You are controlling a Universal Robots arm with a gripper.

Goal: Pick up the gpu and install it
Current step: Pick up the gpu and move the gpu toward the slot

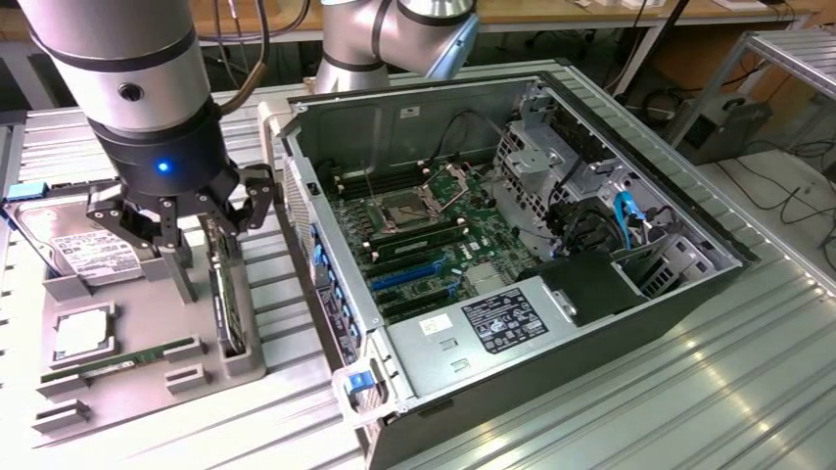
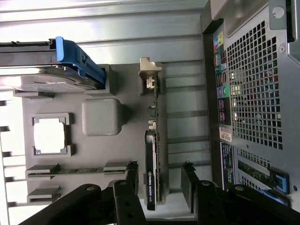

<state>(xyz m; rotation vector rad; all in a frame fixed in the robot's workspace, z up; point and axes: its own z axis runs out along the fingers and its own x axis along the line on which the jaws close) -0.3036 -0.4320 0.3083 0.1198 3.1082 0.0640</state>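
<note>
Exterior view: the gpu (image 1: 231,304), a thin black card, stands on edge in the gray tray (image 1: 144,392) on the bench (image 1: 627,392), just beside the computer case (image 1: 523,245). The pincer (image 1: 183,235) hangs over it, spread. Wrist view: the card's long axis runs parallel to the case wall, silvery bracket end pointing away from the pincer (image 2: 160,180), which is wide open, a finger each side, gripping nothing.
</note>
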